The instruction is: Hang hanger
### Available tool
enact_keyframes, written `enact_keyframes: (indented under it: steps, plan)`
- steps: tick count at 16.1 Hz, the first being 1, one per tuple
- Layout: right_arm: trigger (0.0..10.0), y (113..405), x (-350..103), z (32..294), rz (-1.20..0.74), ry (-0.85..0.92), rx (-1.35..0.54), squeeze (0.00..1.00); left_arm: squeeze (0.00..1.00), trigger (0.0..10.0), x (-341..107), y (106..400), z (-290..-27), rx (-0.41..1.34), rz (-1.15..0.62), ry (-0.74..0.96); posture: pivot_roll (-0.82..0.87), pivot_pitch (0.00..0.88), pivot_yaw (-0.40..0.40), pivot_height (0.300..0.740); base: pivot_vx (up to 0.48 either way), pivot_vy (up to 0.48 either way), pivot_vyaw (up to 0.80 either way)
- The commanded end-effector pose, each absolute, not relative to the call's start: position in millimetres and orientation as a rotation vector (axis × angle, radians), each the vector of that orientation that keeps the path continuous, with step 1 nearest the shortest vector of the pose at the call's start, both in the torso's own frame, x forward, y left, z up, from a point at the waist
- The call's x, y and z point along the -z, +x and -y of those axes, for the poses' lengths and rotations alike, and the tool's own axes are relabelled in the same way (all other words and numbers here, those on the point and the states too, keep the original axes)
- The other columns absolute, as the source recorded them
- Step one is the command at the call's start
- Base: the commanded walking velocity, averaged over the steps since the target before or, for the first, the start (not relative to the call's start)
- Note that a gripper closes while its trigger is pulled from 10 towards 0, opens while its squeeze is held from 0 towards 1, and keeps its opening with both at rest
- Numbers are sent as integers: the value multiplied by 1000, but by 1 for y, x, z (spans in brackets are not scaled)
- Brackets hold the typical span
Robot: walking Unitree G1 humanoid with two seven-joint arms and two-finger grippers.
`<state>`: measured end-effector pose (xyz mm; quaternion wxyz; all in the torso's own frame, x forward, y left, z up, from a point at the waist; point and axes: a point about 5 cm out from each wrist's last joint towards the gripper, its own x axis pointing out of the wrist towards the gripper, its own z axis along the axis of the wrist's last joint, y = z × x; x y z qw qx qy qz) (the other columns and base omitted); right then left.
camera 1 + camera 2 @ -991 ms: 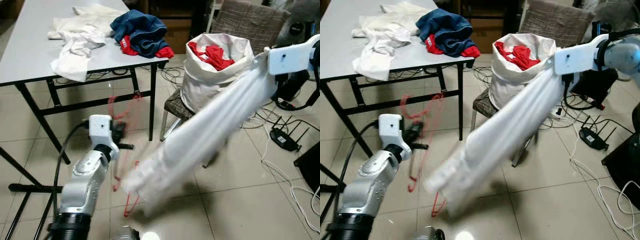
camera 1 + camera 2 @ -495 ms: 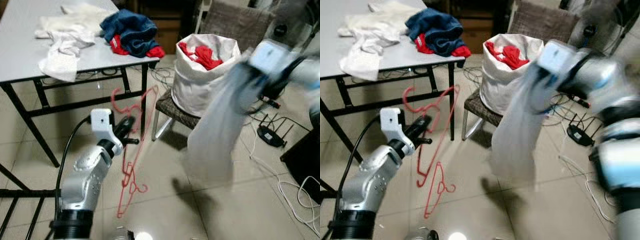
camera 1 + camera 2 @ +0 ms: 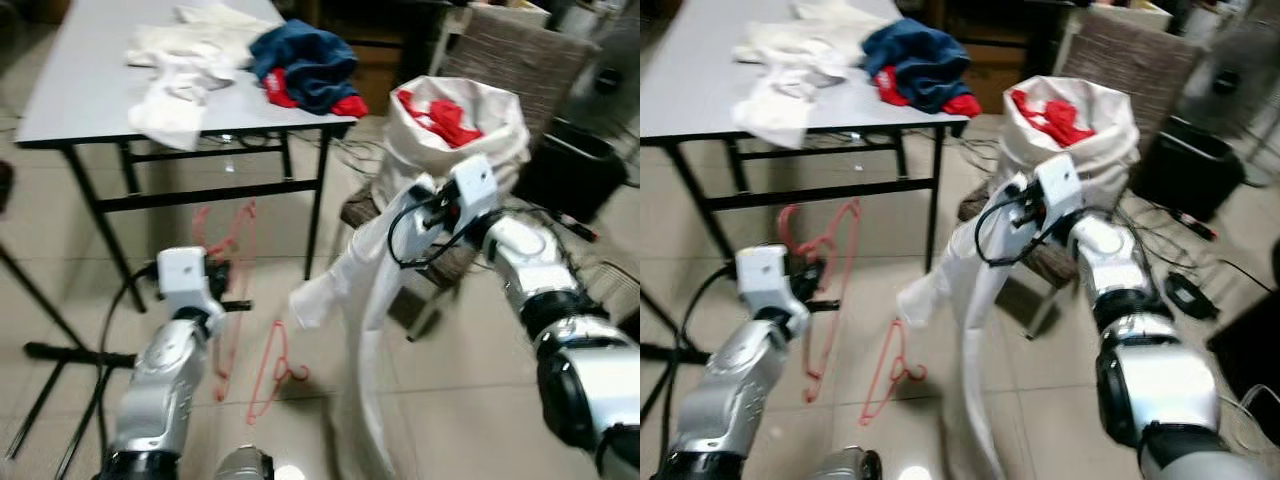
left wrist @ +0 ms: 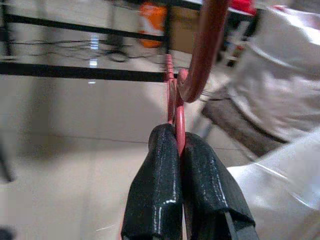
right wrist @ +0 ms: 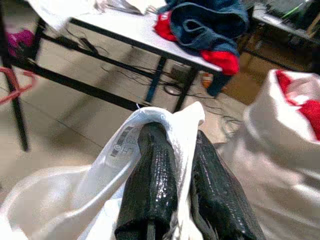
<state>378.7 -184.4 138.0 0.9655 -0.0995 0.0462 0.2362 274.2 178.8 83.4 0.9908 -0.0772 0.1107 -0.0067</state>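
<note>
Red hanger [image 4: 176, 107] | left gripper [image 4: 179, 150] clamped | white garment [image 3: 365, 290] (right gripper [image 5: 177, 150]) beside

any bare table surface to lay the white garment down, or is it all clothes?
Bare: the table's near-left stretch, left of the white clothes. Crowded: near right corner, blue and red pile. Right gripper holds the white garment; left gripper holds the red hanger.

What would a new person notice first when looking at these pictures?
Probably the white garment, pinched at its collar by the right gripper and hanging to the tiled floor in front of the chair with the white bag. Next, the red hanger clamped in the left gripper, beside the grey table with piled clothes.
</note>
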Motion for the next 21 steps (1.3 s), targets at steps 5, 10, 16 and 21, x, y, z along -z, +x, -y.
enact_keyframes:
  steps: [5, 10, 16, 21]
  plan:
    - [10000, 376, -136, 170, -26, -121, -448, 0, 0, 10000, -96, 279, -170, -3, -162, -157, 116, 0, -48, 740, 0, -480, 551]
    - [10000, 373, -137, 154, 3, -98, -534, 0, 0, 10000, -102, 282, -175, -136, -134, -108, 132, 0, -79, 740, 0, 0, 502]
    - [10000, 373, -138, 158, 42, 45, -438, 0, 0, 10000, -93, 273, -180, -211, -160, -76, 158, 0, -106, 740, 0, 0, 478]
    - [10000, 372, -133, 151, 31, 84, -430, 0, 0, 10000, -94, 261, -179, -319, -159, -75, 206, 0, -121, 740, 0, -480, 475]
